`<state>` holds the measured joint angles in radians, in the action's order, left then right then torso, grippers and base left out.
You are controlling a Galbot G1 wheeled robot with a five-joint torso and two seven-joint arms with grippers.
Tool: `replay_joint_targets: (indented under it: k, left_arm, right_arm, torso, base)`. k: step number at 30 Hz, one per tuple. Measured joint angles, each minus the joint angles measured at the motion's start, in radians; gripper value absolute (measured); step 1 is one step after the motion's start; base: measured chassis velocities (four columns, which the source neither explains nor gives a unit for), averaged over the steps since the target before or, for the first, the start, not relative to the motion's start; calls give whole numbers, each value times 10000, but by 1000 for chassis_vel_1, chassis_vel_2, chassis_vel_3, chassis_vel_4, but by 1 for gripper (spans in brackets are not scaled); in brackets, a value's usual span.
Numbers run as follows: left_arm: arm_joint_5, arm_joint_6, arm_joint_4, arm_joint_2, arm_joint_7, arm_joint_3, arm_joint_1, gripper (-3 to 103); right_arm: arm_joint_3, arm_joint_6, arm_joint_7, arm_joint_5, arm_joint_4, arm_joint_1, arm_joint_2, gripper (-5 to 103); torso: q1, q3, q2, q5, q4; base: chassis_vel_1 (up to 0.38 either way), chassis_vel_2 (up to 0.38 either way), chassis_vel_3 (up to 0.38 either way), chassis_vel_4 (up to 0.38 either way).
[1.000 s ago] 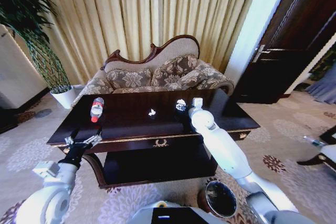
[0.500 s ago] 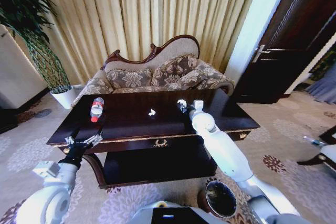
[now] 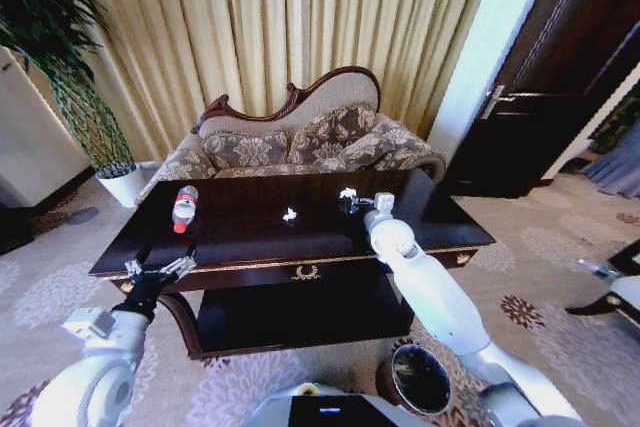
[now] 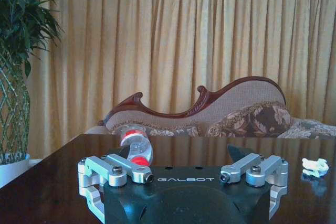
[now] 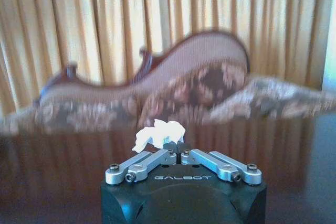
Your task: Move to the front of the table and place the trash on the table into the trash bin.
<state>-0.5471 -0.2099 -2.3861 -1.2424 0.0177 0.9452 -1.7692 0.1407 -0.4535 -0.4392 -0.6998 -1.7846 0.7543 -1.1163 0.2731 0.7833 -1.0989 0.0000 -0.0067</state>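
The round brown bin sits on the patterned carpet right in front of the robot, on its right side. It has a shiny metal rim and looks dark inside.

Just past it stands the table. It is big, dark and shiny like glass, with a gold line along its edge, a gold leaf badge on the front, curved legs and a low shelf.

The left gripper hangs at the table's near left corner at the end of a bent white arm. Its silver fingers are spread wide and hold nothing. White letters on its black body spell GALBOT.

The right arm reaches out long and straight over the table's right side. The right gripper is pinched together on a crumpled white paper scrap, held just above the tabletop. The same word, GALBOT, is on this gripper too.

Another small white scrap lies near the middle of the table, apart from both grippers. A clear plastic bottle with a red label and a red cap lies on its side at the far left end of the table.

Behind the table is a sofa with a curvy carved wooden back and flowery cloth. A white pot with a tall green plant stands to the left. Long yellow curtains hang in soft folds at the back, and a dark wooden door is on the right.
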Motion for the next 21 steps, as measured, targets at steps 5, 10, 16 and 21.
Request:
replay_joint_targets:
  k: [5, 10, 16, 21]
  left_arm:
    - [-99, 27, 52, 33, -30, 72, 45, 100]
    - [-125, 27, 81, 74, -31, 81, 84, 100]
    - [-220, -38, 138, 268, -102, 21, 209, 100]
    - [-311, -80, 140, 410, -116, 50, 216, 100]
  right_arm:
    - [1322, 1472, 1010, 719, -946, 1457, 287, 0]
    - [1968, 1667, 1300, 717, -1556, 2128, 428, 0]
    - [2940, 1651, 1561, 1117, -3029, 3915, 404, 0]
    - [3247, 1543, 1656, 1700, -3471, 4964, 352, 0]
  torso:
    - [0, 0, 0, 1, -7]
    - [-1, -1, -1, 0, -6]
    - [-1, -1, 0, 0, -1]
    - [0, -1, 0, 0, -5]
  base:
    - [0, 0, 0, 0]
    - [0, 0, 0, 0]
    - [0, 0, 0, 0]
    - [0, 0, 0, 0]
